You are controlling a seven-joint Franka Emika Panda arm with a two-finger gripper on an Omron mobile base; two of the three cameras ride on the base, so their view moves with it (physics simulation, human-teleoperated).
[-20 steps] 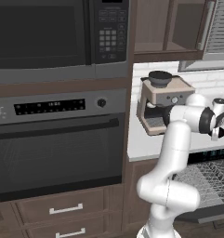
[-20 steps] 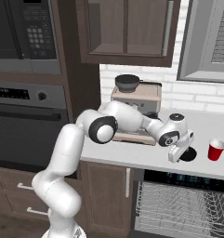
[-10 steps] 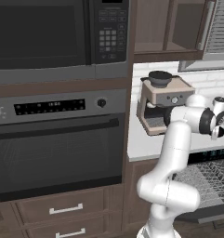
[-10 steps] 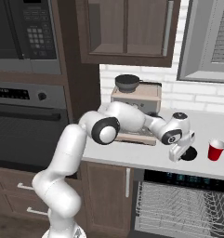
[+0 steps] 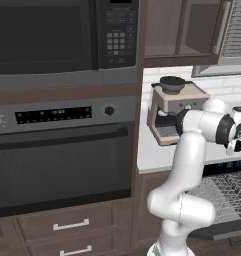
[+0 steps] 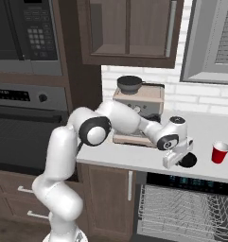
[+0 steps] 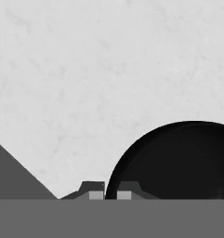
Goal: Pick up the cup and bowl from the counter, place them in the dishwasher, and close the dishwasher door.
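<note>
A black bowl [image 6: 188,161] sits on the pale counter [image 6: 134,156], just right of the coffee machine. My gripper [image 6: 178,160] points down at the bowl's left edge. In the hand view the bowl [image 7: 178,162] is at the lower right, and my gripper [image 7: 108,191] is shut with the bowl's rim pinched between the two fingertips [image 7: 92,190]. A red cup [image 6: 220,152] stands upright on the counter to the right of the bowl. Below the counter the dishwasher [image 6: 181,208] is open, its grey wire rack [image 5: 219,192] pulled out. Its door [image 5: 229,230] hangs down low.
A beige coffee machine [image 6: 136,111] with a dark bowl-shaped top stands against the brick wall behind my arm. The black oven [image 5: 62,165] and microwave [image 5: 47,35] lie to the left. Wall cabinets [image 6: 129,30] hang above the counter.
The jaws have gone from wide open to shut on the bowl's rim. The arm has barely moved, and the bowl has shifted a little with it; the cup stays in place.
</note>
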